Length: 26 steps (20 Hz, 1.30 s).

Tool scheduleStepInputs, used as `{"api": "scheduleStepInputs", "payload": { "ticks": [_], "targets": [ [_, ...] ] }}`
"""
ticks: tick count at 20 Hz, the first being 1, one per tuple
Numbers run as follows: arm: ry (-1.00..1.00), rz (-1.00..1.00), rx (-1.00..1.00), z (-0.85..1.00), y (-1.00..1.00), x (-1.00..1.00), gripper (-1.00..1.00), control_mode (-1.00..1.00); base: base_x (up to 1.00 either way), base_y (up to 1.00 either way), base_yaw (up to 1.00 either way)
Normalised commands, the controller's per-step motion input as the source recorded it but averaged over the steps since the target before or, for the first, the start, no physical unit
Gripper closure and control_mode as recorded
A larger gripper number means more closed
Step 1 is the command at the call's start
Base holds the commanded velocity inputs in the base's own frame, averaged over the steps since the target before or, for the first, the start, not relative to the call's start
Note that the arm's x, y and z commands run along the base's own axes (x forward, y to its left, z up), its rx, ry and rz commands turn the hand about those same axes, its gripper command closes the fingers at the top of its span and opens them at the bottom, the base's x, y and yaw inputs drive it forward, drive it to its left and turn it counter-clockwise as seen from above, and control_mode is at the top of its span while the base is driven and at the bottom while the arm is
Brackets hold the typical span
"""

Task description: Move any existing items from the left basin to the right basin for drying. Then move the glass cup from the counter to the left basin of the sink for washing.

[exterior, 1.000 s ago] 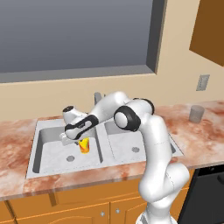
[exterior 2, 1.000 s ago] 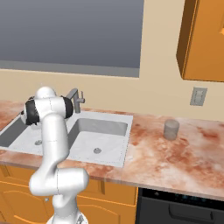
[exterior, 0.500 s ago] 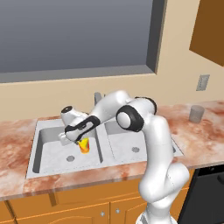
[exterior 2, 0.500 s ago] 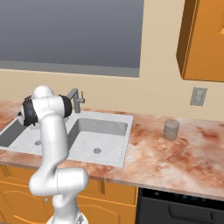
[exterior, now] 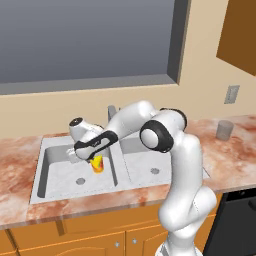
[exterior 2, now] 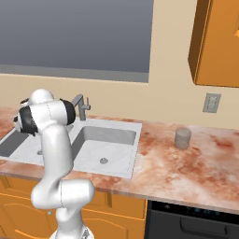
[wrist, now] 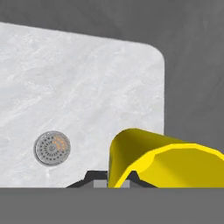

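Observation:
In the left basin (exterior: 57, 170) my gripper (exterior: 94, 156) is shut on the rim of the small yellow cup (exterior: 98, 164), which has a red-orange mark and hangs just above the basin floor. In the hand view the yellow cup (wrist: 162, 159) shows its open top at the lower right, its wall pinched by my gripper (wrist: 113, 179). Further left, the basin floor (wrist: 78, 83) shows its round drain (wrist: 52, 148). The right basin (exterior: 150, 157) holds nothing. The glass cup (exterior: 224, 129) (exterior 2: 182, 138) stands upright on the counter (exterior 2: 186, 168), far right of the sink.
The grey tap (exterior: 112, 113) (exterior 2: 82, 106) rises behind the divider between the basins. A window sill runs along the wall behind the sink. A wall socket (exterior 2: 211, 103) sits above the counter, and an orange wall cabinet (exterior 2: 217, 42) hangs at the upper right.
The fingers have finished closing on the yellow cup. Cup and hand have shifted only slightly, a little upward; the arm's elbow has moved to the right in the left base view.

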Motion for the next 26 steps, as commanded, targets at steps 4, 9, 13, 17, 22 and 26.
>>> {"api": "scheduleStepInputs", "payload": {
  "ticks": [4,9,13,17,22,26],
  "targets": [
    [0.00,-0.09,0.00,0.42,-0.15,-0.32,1.00,-1.00,0.00,0.00,0.00],
    [0.00,-0.11,0.00,0.39,-0.19,-0.38,1.00,-1.00,0.00,0.00,0.00],
    [0.00,-0.15,0.01,0.35,-0.22,-0.40,1.00,-1.00,0.00,0.00,0.00],
    [0.02,-0.18,0.01,0.34,-0.28,-0.41,1.00,-1.00,0.00,0.00,0.00],
    [0.00,-0.17,0.00,0.36,-0.33,-0.33,1.00,-1.00,0.00,0.00,0.00],
    [0.00,-0.12,0.01,0.21,-0.52,-0.30,1.00,-1.00,0.00,0.00,0.00]
  ]
}}
